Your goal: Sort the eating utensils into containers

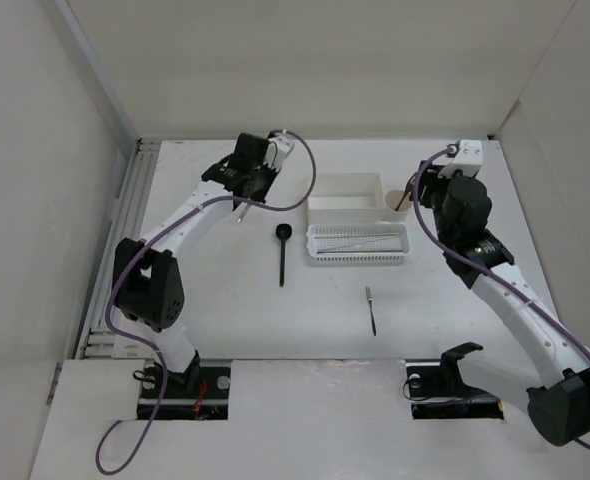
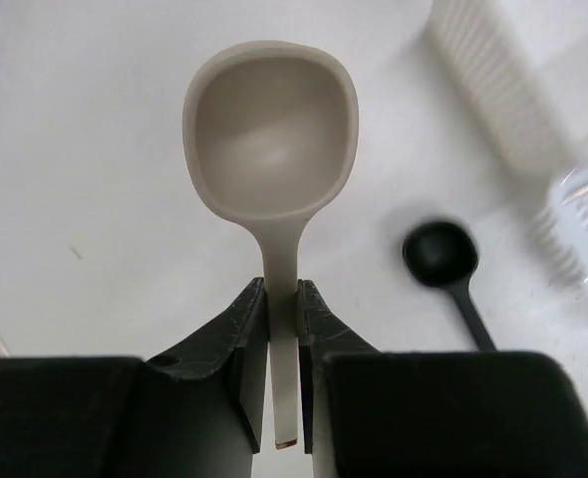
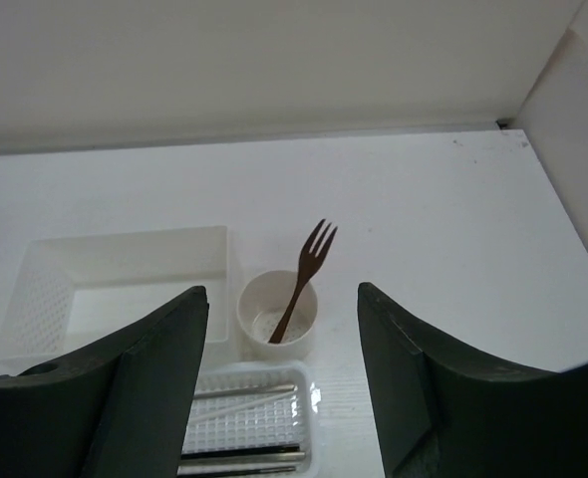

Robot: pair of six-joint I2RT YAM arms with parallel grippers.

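Item one, far left: the left end effector (image 2: 282,299) pinches the handle of the beige spoon (image 2: 271,129), a fingertip on each side. The spoon's long axis lies across the line of the fingers, the bowl points away from them, and the hollow faces the wrist camera. It is clear of the counter (image 1: 225,320). We judge the step in hand to be the pick of this spoon. The next move calls for a carry rightward to a container, probably the box (image 1: 345,190), which looks empty. Item two: the black spoon (image 1: 282,255) lies loose on the counter, bowl toward the far side, handle toward the bases. Item three: the basket (image 1: 358,243), just in front of the box, holds thin sticks lying along its length. Item four: a small fork (image 1: 371,310) lies loose, well apart from the basket. Item five: the cup (image 3: 277,314) holds a fork (image 3: 302,279) leaning upright, tines up. Item six: the right end effector (image 3: 282,294) hangs above the cup, fingers spread, holding nothing.
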